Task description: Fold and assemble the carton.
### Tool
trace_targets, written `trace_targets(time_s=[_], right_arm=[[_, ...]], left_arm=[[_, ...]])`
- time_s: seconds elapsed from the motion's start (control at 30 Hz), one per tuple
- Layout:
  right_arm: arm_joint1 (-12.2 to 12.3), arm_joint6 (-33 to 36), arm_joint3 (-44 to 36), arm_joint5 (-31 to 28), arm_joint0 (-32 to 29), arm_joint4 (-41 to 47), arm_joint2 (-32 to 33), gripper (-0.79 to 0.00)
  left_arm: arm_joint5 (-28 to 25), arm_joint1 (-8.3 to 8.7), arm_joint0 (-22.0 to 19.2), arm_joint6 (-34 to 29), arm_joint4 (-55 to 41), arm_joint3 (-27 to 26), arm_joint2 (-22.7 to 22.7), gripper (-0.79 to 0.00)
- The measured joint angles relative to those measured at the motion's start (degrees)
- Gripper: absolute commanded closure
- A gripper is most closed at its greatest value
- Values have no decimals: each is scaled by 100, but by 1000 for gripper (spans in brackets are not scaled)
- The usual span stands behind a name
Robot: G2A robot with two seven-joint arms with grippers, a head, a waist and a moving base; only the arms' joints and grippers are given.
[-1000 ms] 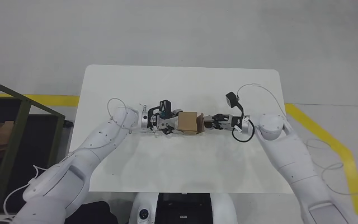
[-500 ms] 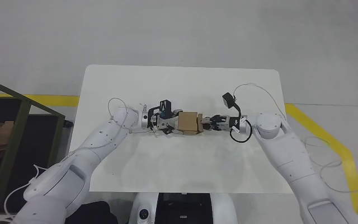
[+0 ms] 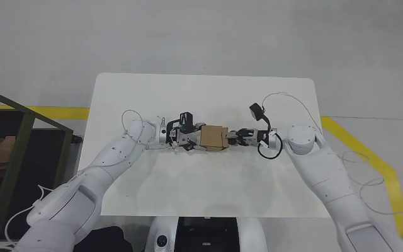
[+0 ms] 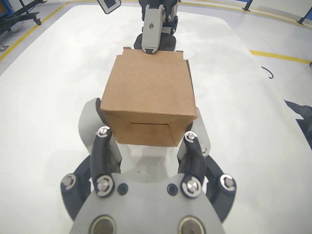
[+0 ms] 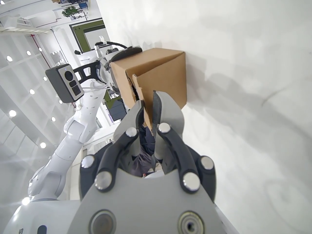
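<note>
Over the past second the right hand (image 5: 147, 105) has been brought slightly closer to the carton (image 3: 214, 137), its elbow drawn inward with it, while the carton is left about where it was, near the middle of the counter (image 3: 189, 94). On the left, the left hand (image 4: 146, 120) is set around the carton's closed end, with its fingers spread to the width of the box and pressed against the two side walls. Between the arms the carton is held on its side above the counter, already squared into a tube, its open mouth turned to the right hand. On the right, the right hand is nearly pressed together, and an end flap (image 5: 165, 83) is pinched by its edge. Trouble is judged most likely from opposed forces. If the flap is driven harder than the left grip can resist, the hollow walls may be buckled or the box pushed back in that grip. With so shallow a pinch, the flap may be torn or lost and sprung open.
</note>
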Motion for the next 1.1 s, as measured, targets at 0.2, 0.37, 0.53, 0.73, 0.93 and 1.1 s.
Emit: trace_targets(time_s=[0.2, 0.37, 0.53, 0.73, 0.93, 1.1], right_arm=[[-22, -23, -68, 22, 42, -36, -66, -9], [-53, -44, -54, 33, 96, -49, -146, 0], [-85, -66, -32, 46, 151, -43, -218, 0], [-111, -38, 29, -14, 202, -5, -255, -117], [-39, -20, -90, -115, 88, 12, -28, -86], [50, -35, -351, -107, -108, -22, 223, 0]], left_arm=[[-2, -1, 7, 22, -1, -5, -5, -579], [11, 0, 13, 39, 6, -19, -13, -576], [-7, 2, 17, 51, 10, -31, -18, -576], [-9, 2, 22, 40, 9, -38, -26, -579], [-7, 2, 26, 25, -5, -19, -40, -576], [9, 4, 31, 20, 6, -27, -46, -579]])
